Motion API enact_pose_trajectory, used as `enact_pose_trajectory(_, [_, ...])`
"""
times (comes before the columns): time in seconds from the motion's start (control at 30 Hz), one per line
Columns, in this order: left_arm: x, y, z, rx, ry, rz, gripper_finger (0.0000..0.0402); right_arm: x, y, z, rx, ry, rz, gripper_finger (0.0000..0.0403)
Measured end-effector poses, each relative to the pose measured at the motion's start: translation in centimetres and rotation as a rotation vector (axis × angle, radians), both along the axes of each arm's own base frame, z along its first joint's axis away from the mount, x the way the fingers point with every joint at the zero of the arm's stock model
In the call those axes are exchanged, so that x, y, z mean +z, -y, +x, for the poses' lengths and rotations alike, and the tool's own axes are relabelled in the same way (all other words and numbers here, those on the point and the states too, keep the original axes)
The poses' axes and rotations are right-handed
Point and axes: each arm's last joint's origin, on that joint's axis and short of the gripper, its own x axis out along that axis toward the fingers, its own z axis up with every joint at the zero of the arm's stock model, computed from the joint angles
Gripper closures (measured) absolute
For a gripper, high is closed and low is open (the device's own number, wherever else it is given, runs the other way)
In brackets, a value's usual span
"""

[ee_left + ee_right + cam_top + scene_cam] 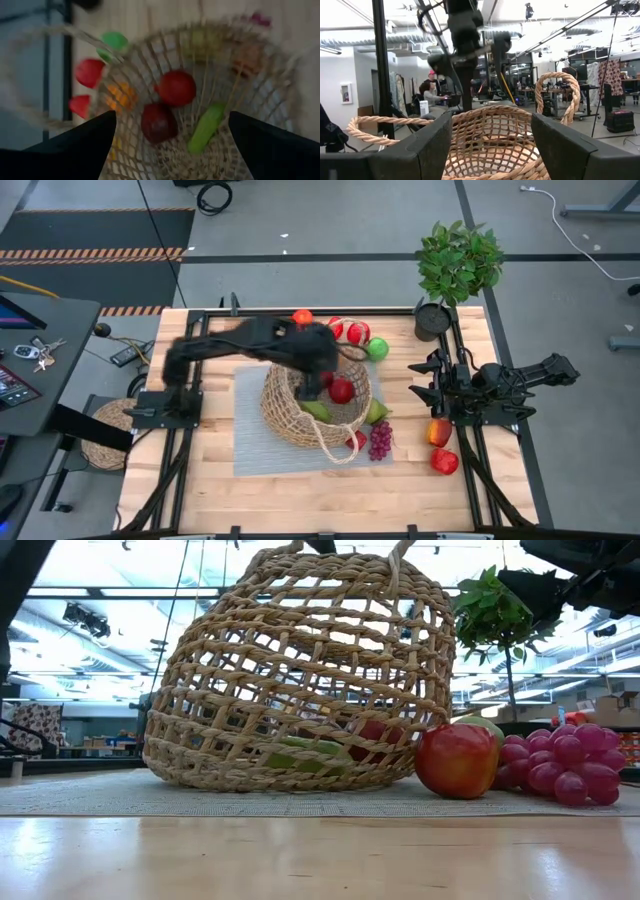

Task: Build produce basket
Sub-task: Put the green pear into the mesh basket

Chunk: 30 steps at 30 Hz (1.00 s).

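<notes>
The tan wicker basket (315, 405) stands on a grey mat (250, 450) at mid-table; it also shows in the low view (300, 670). Inside it lie a red apple (176, 87), a dark red piece (159, 122) and a long green piece (206, 127). My left gripper (325, 372) hangs open and empty over the basket's mouth (172, 114). My right gripper (415, 380) is open and empty to the basket's right, pointing at it (491, 115).
Red fruits (358, 333) and a green apple (377, 348) lie beyond the basket. Purple grapes (380, 439), a red apple (457, 760) and a green fruit (377, 412) lie at its near right. Two red fruits (441, 445) lie below my right arm. A potted plant (455, 265) stands far right.
</notes>
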Motion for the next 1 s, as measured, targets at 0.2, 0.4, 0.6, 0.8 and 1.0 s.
enact_pose_trajectory(0.2, [4.6,0.6,-4.6,0.011,0.148,-0.025,0.0008,0.0,0.0,0.0,0.000,0.000,0.000,0.0128])
enact_pose_trajectory(0.4, [7.8,1.6,-9.1,0.001,0.248,-0.054,0.0008,0.0,0.0,0.0,0.000,0.000,0.000,0.0128])
enact_pose_trajectory(0.6, [8.5,2.7,-13.1,0.049,0.284,-0.027,0.0008,0.0,0.0,0.0,0.000,0.000,0.000,0.0128])
enact_pose_trajectory(0.8, [5.2,3.3,-15.9,0.093,0.330,-0.037,0.0008,0.0,0.0,0.0,0.000,0.000,0.000,0.0128])
enact_pose_trajectory(1.0, [0.2,2.8,-18.6,0.131,0.436,-0.090,0.0008,0.0,0.0,0.0,0.000,0.000,0.000,0.0128])
